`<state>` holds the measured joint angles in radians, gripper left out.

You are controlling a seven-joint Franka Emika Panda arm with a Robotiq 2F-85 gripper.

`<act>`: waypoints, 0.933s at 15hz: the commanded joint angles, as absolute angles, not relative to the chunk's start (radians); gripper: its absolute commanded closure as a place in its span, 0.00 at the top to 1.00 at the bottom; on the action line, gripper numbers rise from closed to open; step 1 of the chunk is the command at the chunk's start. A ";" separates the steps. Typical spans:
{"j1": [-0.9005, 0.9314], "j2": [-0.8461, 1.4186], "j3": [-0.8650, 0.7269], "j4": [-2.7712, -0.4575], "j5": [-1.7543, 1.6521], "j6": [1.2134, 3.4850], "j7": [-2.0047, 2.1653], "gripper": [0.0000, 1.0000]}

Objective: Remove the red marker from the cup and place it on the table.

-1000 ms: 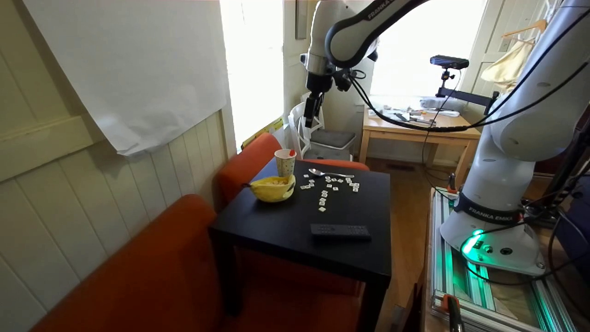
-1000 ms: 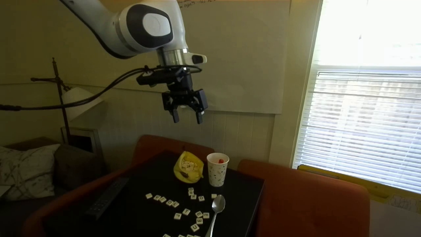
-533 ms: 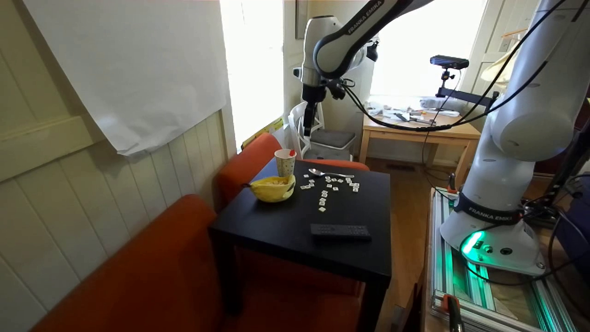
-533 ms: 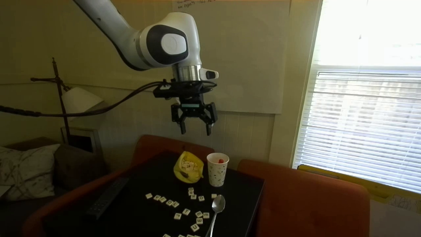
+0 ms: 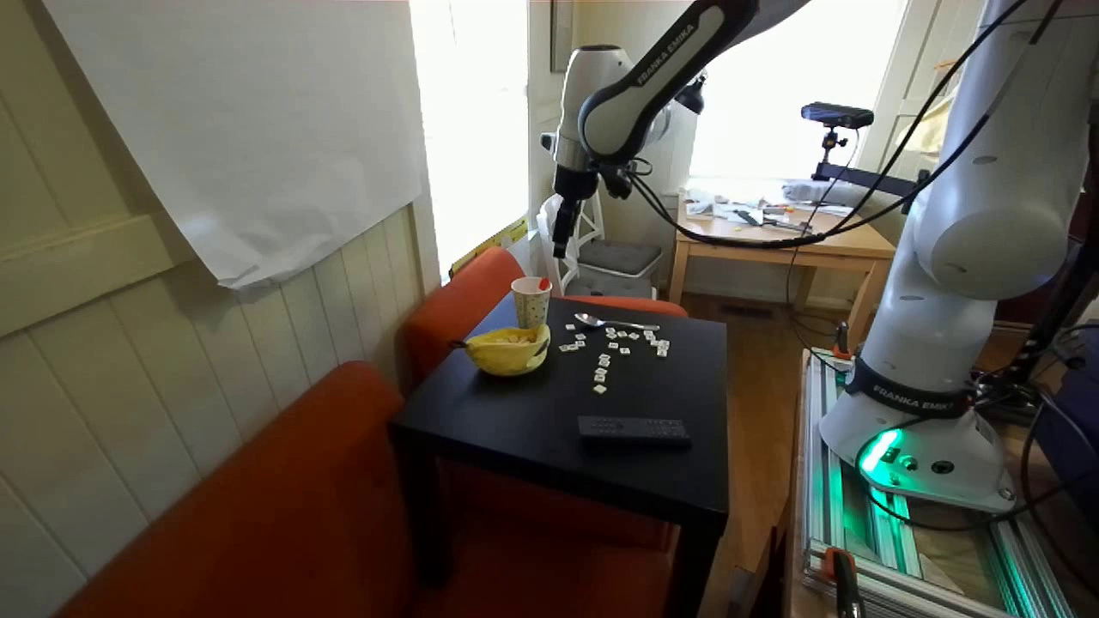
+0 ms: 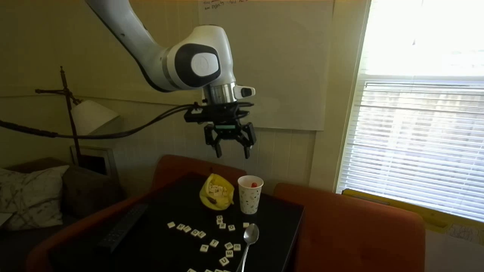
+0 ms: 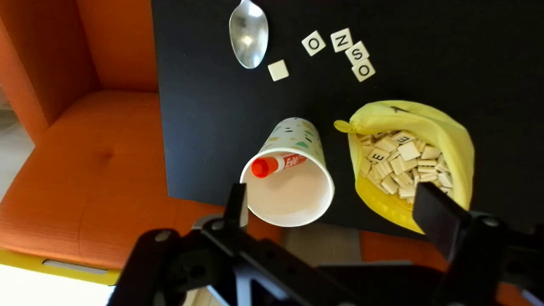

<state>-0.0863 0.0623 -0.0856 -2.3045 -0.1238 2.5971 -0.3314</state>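
Observation:
The cup, white with coloured flecks, stands upright on the black table [image 5: 506, 412] in both exterior views [image 5: 531, 309] [image 6: 249, 200]. The red marker [image 7: 277, 165] leans inside the cup [image 7: 302, 135], its red cap at the rim on the left in the wrist view. Only its red end shows in both exterior views [image 5: 543, 284] [image 6: 254, 184]. My gripper [image 6: 233, 156] is open and empty, above the bowl and cup, apart from both. In the wrist view my gripper [image 7: 331, 187] has its left finger near the cup's rim and its right finger over the yellow bowl.
The yellow bowl [image 7: 461, 157], full of letter tiles, stands beside the cup. A spoon [image 7: 249, 36] and several loose letter tiles [image 6: 214, 243] lie on the table. A black remote [image 5: 634, 431] lies near one table edge. Orange chairs [image 6: 348, 226] stand round the table.
My gripper has come down towards the cup and bowl, and moved right in an exterior view. It stays open. The cup, marker and other objects have not moved.

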 commanded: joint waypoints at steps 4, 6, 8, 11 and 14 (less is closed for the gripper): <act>-0.155 0.273 -0.057 -2.201 -0.060 2.792 -0.488 1.00; -0.194 0.307 -0.017 -2.179 -0.023 2.812 -0.555 1.00; -0.233 0.334 0.023 -2.154 0.004 2.807 -0.619 1.00; -0.267 0.358 0.049 -2.127 -0.004 2.795 -0.692 1.00; -0.293 0.370 0.061 -2.105 -0.008 2.788 -0.763 1.00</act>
